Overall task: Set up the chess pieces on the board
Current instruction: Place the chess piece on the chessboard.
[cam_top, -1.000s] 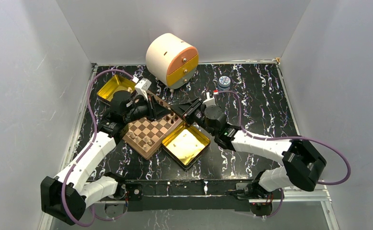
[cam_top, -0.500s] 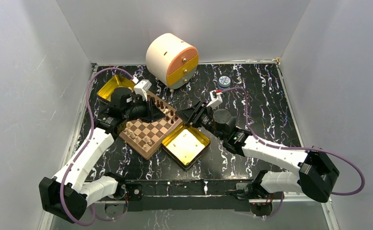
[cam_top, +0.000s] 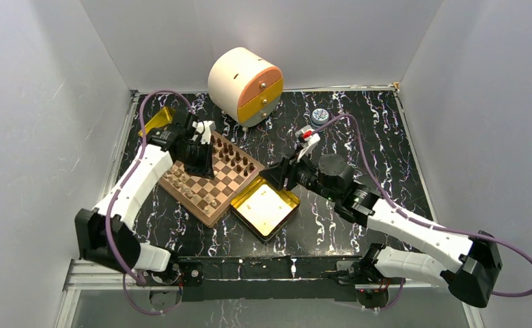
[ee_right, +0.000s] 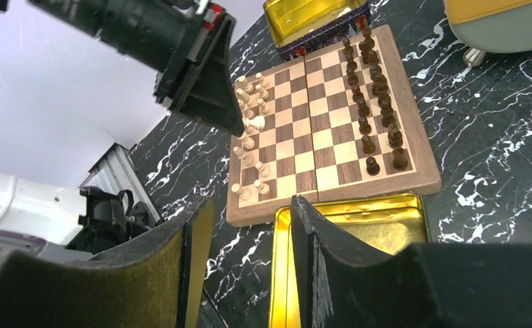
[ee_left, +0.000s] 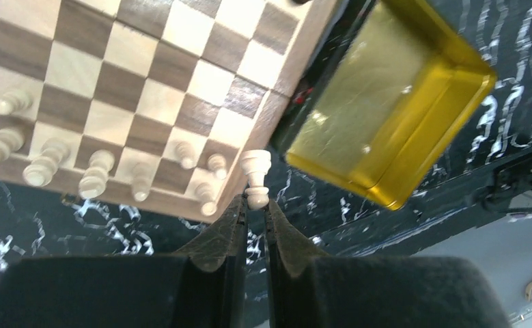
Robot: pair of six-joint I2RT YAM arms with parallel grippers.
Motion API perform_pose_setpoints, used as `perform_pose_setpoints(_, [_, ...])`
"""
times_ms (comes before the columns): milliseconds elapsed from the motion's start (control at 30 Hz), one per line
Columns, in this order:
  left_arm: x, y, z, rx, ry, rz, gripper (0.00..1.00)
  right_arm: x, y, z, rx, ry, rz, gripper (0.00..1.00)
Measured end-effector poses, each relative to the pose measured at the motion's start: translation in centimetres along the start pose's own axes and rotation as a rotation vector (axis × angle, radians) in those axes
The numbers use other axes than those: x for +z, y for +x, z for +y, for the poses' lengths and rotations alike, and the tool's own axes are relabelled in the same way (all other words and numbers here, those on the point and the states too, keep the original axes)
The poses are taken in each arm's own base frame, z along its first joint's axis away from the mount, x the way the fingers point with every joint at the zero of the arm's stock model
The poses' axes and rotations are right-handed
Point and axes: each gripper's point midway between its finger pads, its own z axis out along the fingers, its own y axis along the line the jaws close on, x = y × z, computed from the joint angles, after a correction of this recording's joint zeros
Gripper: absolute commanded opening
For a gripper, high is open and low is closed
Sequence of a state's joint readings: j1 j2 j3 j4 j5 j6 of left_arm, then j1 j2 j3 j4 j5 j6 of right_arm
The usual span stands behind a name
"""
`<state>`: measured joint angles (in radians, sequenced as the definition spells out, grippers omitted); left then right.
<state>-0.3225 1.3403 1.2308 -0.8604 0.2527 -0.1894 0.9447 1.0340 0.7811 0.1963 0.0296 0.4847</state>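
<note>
The board (cam_top: 215, 183) lies left of centre, with dark pieces (cam_top: 239, 158) along its far-right edge and light pieces (cam_top: 193, 193) along its near-left edge. My left gripper (cam_top: 198, 167) hangs over the board's left side, shut on a light tan piece (ee_left: 255, 179) held by its top just off the board's rim (ee_left: 297, 55). The right wrist view shows it (ee_right: 244, 128) above the light row (ee_right: 249, 164). My right gripper (cam_top: 275, 176) is open and empty, above the near gold tin's far corner (ee_right: 369, 219), facing the board (ee_right: 331, 116).
A gold tin (cam_top: 266, 208) sits against the board's near-right edge and also shows in the left wrist view (ee_left: 393, 109). A second gold tin (cam_top: 155, 121) lies behind the left arm. A white drum with orange and yellow drawers (cam_top: 244, 83) and a small blue round thing (cam_top: 319, 116) stand at the back.
My right gripper has drawn back from the board's right corner to the near tin. My left gripper has swung from that corner to the board's left side, and has come down.
</note>
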Motion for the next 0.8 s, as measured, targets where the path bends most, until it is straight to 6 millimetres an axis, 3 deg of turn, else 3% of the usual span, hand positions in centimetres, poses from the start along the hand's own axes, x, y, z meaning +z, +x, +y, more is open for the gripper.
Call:
perform_pose_setpoints(200, [0.8,-0.8,2.4,0.007,-0.082,0.128,0.00,-2.2,-0.2,0.2,-0.018,-0.002,0.002,0.72])
perform_pose_setpoints(300, [1.4,-1.2,3.3,0.021,-0.112,0.183,0.00,-3.1,-0.2,0.1,-0.022,0.003,0.003,0.85])
perform_pose_setpoints(433, [2.5,-0.4,4.8,0.038,-0.165,0.285,0.00,-4.1,-0.4,-0.1,-0.029,0.018,0.000,0.97])
perform_pose_setpoints(800, [3.5,0.5,7.1,0.071,-0.259,0.442,0.00,-4.9,-0.3,-0.2,-0.012,0.031,0.008,0.99])
